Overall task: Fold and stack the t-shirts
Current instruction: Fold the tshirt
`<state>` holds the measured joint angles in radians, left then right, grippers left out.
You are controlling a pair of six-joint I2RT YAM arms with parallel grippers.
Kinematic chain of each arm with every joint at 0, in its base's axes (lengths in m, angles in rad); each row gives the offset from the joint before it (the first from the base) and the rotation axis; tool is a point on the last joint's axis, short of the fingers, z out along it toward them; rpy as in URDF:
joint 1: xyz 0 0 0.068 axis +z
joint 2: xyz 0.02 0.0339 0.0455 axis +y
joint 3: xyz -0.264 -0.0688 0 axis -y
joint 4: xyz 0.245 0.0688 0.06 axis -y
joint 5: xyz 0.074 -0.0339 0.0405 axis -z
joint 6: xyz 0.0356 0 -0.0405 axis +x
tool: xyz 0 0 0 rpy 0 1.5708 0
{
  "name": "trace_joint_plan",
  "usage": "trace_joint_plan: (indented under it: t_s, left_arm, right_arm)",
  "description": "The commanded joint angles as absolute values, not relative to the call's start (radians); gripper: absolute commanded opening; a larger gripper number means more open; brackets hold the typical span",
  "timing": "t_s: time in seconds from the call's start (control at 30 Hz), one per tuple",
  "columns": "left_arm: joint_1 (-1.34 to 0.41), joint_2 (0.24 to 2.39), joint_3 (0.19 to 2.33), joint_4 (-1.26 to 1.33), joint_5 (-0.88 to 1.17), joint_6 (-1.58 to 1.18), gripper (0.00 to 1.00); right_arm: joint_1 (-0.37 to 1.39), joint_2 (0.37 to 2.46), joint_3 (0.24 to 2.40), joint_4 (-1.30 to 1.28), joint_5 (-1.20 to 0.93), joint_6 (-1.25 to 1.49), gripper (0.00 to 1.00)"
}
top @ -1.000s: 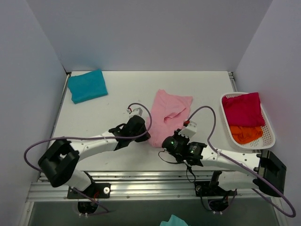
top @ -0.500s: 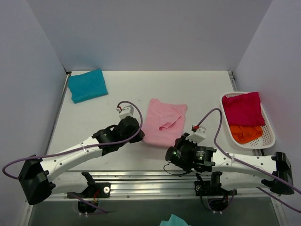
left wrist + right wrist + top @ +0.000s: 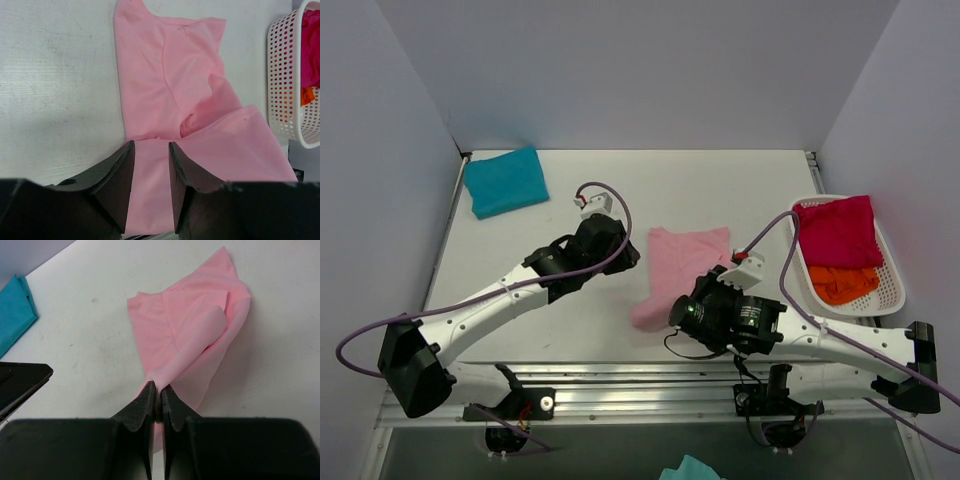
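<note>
Right hand (image 3: 157, 389) grips the light pink cloth t-shirt (image 3: 685, 262); left hand (image 3: 151, 147), jaws apart, sits at its 9 o'clock edge.

Basket (image 3: 890, 265) at table's (image 3: 720, 190) right edge

White table (image 3: 720, 180) with a folded teal t-shirt (image 3: 505, 182), a rumpled pink t-shirt (image 3: 675, 270), a white basket (image 3: 855, 308)

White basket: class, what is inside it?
A magenta-red shirt fills the far part of the basket, an orange shirt the near part. Anything beneath them is covered from view.
</note>
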<state>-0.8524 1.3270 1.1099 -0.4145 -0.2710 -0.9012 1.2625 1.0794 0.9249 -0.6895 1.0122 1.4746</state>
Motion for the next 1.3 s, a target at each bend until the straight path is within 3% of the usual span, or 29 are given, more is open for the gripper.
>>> trace_joint_plan:
  t_s: [0.0,0.1,0.17,0.33,0.6,0.73,0.93,1.27]
  left_arm:
    - [-0.847,1.333,1.134,-0.39,-0.226,-0.861,0.42]
    - [-0.862,1.307,1.065,-0.391,-0.204,-0.859,0.47]
    - [-0.888,1.237,0.999,-0.408,-0.199,-0.87,0.65]
    - [-0.968,1.106,0.894,-0.489,-0.224,-0.91,0.78]
    - [-1.077,0.953,0.726,-0.455,-0.183,-0.98,0.77]
    - [-1.132,0.963,0.658,-0.373,-0.179,-1.035,0.72]
    - [-1.224,1.011,0.588,-0.236,-0.222,-1.103,0.71]
    - [-1.235,1.04,0.522,-0.043,-0.284,-1.108,0.72]
  right_arm:
    - [1.258,1.074,0.936,-0.741,1.069,1.483,0.0]
    - [1.258,1.063,0.893,-0.723,1.048,1.496,0.0]
    - [1.259,1.054,0.859,-0.715,1.029,1.508,0.0]
    - [1.262,1.023,0.773,-0.681,1.006,1.532,0.0]
    - [1.264,0.996,0.746,-0.703,1.017,1.552,0.0]
    - [1.264,0.974,0.73,-0.703,1.02,1.56,0.0]
    - [1.266,0.957,0.703,-0.698,1.017,1.569,0.0]
    - [1.266,0.951,0.687,-0.693,1.017,1.575,0.0]
